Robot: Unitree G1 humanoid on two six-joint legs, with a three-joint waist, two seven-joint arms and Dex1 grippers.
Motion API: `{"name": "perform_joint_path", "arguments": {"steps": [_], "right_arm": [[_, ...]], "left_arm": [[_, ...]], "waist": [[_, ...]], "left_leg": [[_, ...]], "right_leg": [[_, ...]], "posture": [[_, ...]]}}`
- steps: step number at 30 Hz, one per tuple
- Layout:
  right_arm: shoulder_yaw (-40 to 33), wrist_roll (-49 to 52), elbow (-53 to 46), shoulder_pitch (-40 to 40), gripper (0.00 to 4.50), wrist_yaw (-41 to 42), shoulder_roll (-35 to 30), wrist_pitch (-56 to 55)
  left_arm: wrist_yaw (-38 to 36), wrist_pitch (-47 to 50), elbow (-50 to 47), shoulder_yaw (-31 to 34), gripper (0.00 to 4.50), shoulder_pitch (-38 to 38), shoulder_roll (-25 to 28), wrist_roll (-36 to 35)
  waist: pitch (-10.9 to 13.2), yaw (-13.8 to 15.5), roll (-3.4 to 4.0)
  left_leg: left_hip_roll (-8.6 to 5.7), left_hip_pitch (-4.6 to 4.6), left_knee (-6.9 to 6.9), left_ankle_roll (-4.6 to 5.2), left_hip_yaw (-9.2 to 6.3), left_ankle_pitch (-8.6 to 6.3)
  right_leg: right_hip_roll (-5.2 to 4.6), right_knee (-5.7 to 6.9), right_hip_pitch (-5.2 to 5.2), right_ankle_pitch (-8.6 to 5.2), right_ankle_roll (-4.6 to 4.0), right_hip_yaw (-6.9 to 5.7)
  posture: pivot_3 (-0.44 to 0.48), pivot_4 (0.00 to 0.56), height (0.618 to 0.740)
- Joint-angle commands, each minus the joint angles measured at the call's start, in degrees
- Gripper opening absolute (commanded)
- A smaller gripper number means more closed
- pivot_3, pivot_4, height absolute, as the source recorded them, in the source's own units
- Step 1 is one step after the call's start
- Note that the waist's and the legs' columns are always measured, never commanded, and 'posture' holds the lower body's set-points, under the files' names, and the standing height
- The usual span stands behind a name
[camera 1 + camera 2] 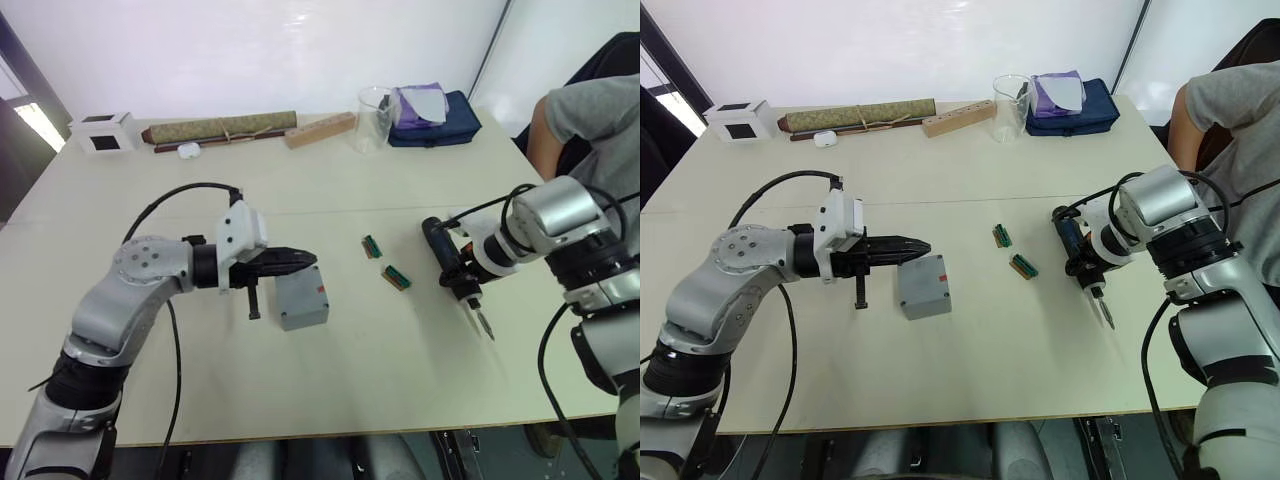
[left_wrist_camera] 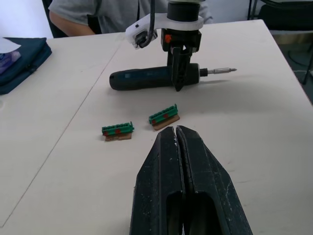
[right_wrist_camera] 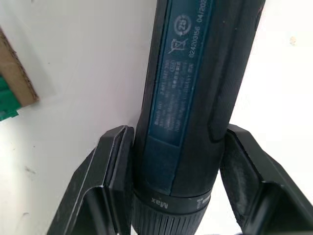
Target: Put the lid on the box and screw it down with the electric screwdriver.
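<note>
The box (image 1: 302,297) stands on the worktop (image 1: 330,380) with what looks like its lid already seated; the seam cannot be made out, so this is judged, not seen. The step in hand is taken to be the screwing. The screwdriver (image 2: 156,78) lies flat on the worktop, well apart from the box, bit (image 2: 221,71) pointing away from it. It is grasped across its barrel by the right end effector (image 1: 470,287), one finger (image 3: 115,171) on each side. Two small green boards (image 2: 164,115) lie between box and screwdriver.

Next, the screwdriver would need to be lifted, turned bit-down and carried over a corner screw of the box, past the boards.

The left end effector (image 1: 292,259) is clenched on nothing, its tips just over the box's far edge; contact cannot be told. The left forearm is held level above the worktop. The right wrist is bent downward over the screwdriver.
</note>
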Motion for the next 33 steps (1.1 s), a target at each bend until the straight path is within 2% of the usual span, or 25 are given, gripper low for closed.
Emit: {"name": "perform_joint_path", "arguments": {"steps": [1,3,8,11,15,21,26,33], "right_arm": [[-3.0,1.1,-1.4,1.1,2.14,-1.1,1.9,0.3],[-5.7,0.8,-4.9,1.1,2.14,-1.8,1.8,0.3],[-13.6,-0.4,-24.1,3.2,2.14,-3.5,1.2,-7.6],[-24.2,1.6,-34.3,8.2,2.14,-5.0,8.5,-20.3],[-29.5,1.4,-42.8,12.9,2.14,-8.7,18.2,-31.2],[-29.6,0.8,-48.0,19.2,2.14,-11.4,31.5,-50.1],[-25.8,1.9,-50.0,25.7,2.14,-8.0,36.5,-58.5],[-17.5,-7.8,-43.2,32.9,2.14,-5.3,38.6,-73.6]], "left_arm": [[-0.6,-0.6,0.4,1.1,0.00,-1.9,1.0,-0.2],[-1.5,-0.4,1.2,0.9,0.00,-2.5,1.6,-0.3],[-4.4,-0.6,3.9,0.0,0.00,-2.7,3.3,0.1],[-5.7,-1.8,6.4,-1.1,0.00,-2.2,3.6,1.6],[-7.3,-2.0,8.2,-2.2,0.00,-2.2,3.3,2.0],[-8.6,-3.0,10.2,-5.6,0.00,-1.0,2.0,4.1],[-8.5,-5.5,12.6,-7.3,0.00,-0.1,1.8,7.4],[-7.3,-7.8,16.3,-7.5,0.00,1.3,0.4,10.0]], "waist": [[0.0,-0.1,-0.01],[0.0,-0.3,-0.01],[0.2,-0.7,0.27],[0.2,-0.7,0.24],[0.2,-0.3,0.22],[0.2,0.5,0.19],[0.2,0.3,0.19],[0.2,0.2,0.19]], "left_leg": [[0.00,0.00,0.00,0.00,0.00,0.00],[0.00,0.02,0.00,0.00,0.01,0.00],[0.01,-0.06,-0.02,0.00,0.02,0.00],[0.01,-0.06,-0.09,0.00,-0.02,0.00],[0.01,-0.07,-0.12,0.00,-0.02,0.00],[-0.05,-0.08,-0.02,-0.01,-0.02,0.00],[-0.04,-0.08,-0.01,-0.01,-0.06,0.00],[-0.03,-0.02,-0.02,-0.01,-0.05,0.00]], "right_leg": [[0.00,0.00,0.00,0.00,0.00,0.00],[0.01,0.01,0.01,0.01,-0.01,0.01],[0.02,0.08,-0.14,0.01,-0.01,0.03],[0.04,0.06,-0.16,0.00,-0.01,0.02],[0.01,0.05,-0.14,0.00,-0.01,0.00],[-0.10,0.04,-0.05,0.01,0.00,-0.02],[-0.07,0.06,-0.05,0.01,-0.01,-0.04],[-0.04,0.10,-0.05,0.01,-0.01,-0.03]], "posture": [[0.000,0.150,0.736],[0.000,0.150,0.736],[0.000,0.150,0.736],[0.000,0.150,0.736],[0.000,0.150,0.736],[0.000,0.150,0.736],[0.000,0.150,0.736],[0.000,0.150,0.736]]}}
